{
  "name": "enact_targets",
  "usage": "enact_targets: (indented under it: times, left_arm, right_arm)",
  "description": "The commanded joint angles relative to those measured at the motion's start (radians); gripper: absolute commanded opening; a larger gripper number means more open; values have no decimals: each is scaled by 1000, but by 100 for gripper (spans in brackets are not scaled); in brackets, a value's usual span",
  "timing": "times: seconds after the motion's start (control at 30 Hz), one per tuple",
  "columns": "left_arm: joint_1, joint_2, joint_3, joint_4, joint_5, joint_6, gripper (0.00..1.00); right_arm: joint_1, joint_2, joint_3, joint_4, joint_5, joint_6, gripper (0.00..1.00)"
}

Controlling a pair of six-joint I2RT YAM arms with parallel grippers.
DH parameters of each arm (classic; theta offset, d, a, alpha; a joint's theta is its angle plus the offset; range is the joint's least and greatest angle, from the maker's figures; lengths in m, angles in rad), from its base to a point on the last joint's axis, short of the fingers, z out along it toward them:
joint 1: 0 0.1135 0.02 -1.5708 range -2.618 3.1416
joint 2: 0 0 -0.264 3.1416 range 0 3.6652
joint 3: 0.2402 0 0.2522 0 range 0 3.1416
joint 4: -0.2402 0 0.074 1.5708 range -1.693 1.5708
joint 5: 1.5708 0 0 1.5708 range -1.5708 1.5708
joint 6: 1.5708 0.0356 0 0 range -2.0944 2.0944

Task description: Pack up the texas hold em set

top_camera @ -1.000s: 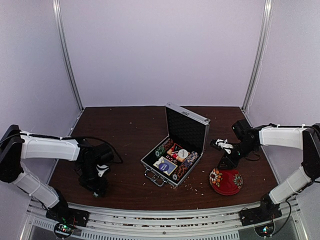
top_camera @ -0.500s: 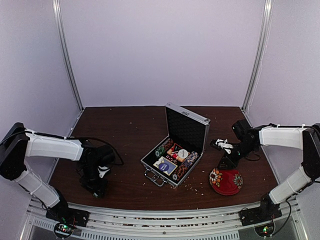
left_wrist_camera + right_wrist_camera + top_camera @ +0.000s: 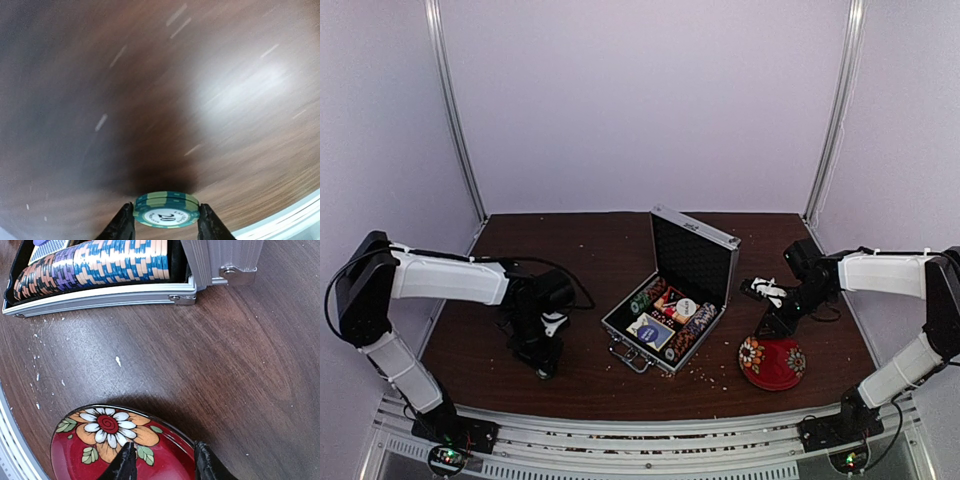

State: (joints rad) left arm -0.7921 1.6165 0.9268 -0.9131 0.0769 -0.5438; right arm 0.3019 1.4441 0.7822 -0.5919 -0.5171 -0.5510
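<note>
- Chip run in progress: I have the left gripper (image 3: pixel 166 226) clamped on a small stack of green poker chips (image 3: pixel 166 210), fingers pressing the striped rims from either side, the face of the nearest chip marked 20. The wrist view under it is streaked with blur, so I read the arm as in motion over the bare table (image 3: pixel 590 260).
- Where the goods are: the silver briefcase (image 3: pixel 672 300) sits open well off to the right of my left gripper (image 3: pixel 545 362), lid upright, rows of chips and the blue-and-cream card box (image 3: pixel 652 328) already bedded in the black lining.
- Step in hand, as I judge it: carrying loose chips to the case, with much of the set already packed (I cannot count what may remain elsewhere).
- Next move, as I judge it: swing right to the case, line the stack edge-on with a chip row that has room, lower in, then let go; a tilted stack could spill across the lining.
- Right gripper (image 3: pixel 162 460): jaws partly apart and straddling the rim of the red floral bowl (image 3: pixel 107 442), which lies rim-down just beneath it. Whether the pads actually pinch the rim I cannot tell. The case's near corner lies just beyond it.
</note>
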Motion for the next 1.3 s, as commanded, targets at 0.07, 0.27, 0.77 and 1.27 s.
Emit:
enact_targets:
  times: [0.07,0.27,0.77,1.27]
  left_arm:
    - [-86,150,171,74,15,40,42]
    - [-125,245,242,72,11,66,45]
    - [-147,260,218,76,-32,67,49]
    - [-156,163,394,94,-203,75,38]
  right_arm:
    - [6,-14,24,-9,6,-8,40]
    - [6,-19,23,-9,6,-7,39]
    - [6,-14,26,-14,5,-9,40]
    - [6,-17,24,-12,5,-7,40]
